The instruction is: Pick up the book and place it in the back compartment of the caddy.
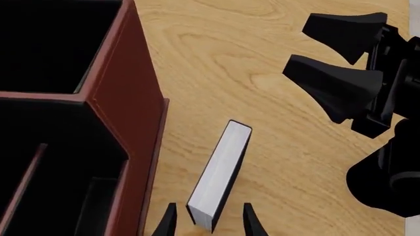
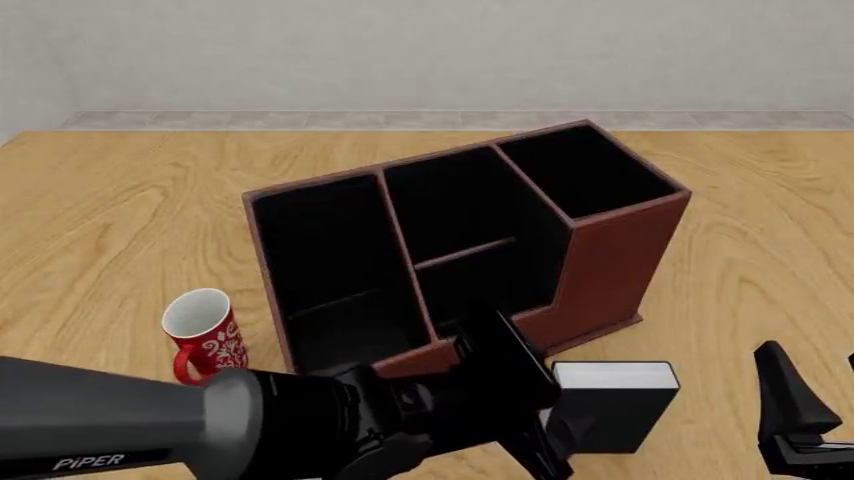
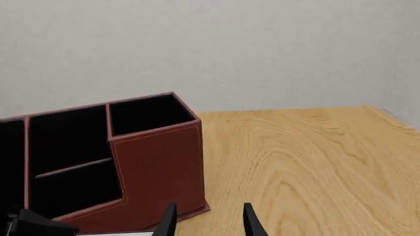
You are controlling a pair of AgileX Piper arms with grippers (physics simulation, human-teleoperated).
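Observation:
The black book [image 1: 220, 167] stands upright on the table on one edge, white pages showing, just beside the caddy's [image 1: 128, 98] reddish outer wall. My left gripper [image 1: 210, 223] is open and straddles the book's near end, with a gap on each side. From the front, the book [image 2: 617, 400] stands before the caddy [image 2: 614, 270], and the left gripper [image 2: 541, 420] reaches it from the left. The back compartment [image 2: 483, 288] lies between the cross partition and the back wall. My right gripper [image 2: 814, 400] is open and holds nothing, right of the book.
A red-and-white mug [image 2: 200, 338] stands left of the caddy, near the left arm [image 2: 120, 430]. The right gripper's fingers [image 1: 335, 86] show close to the book in the left wrist view. The caddy's tall end [image 3: 161, 167] faces the right gripper [image 3: 208, 221].

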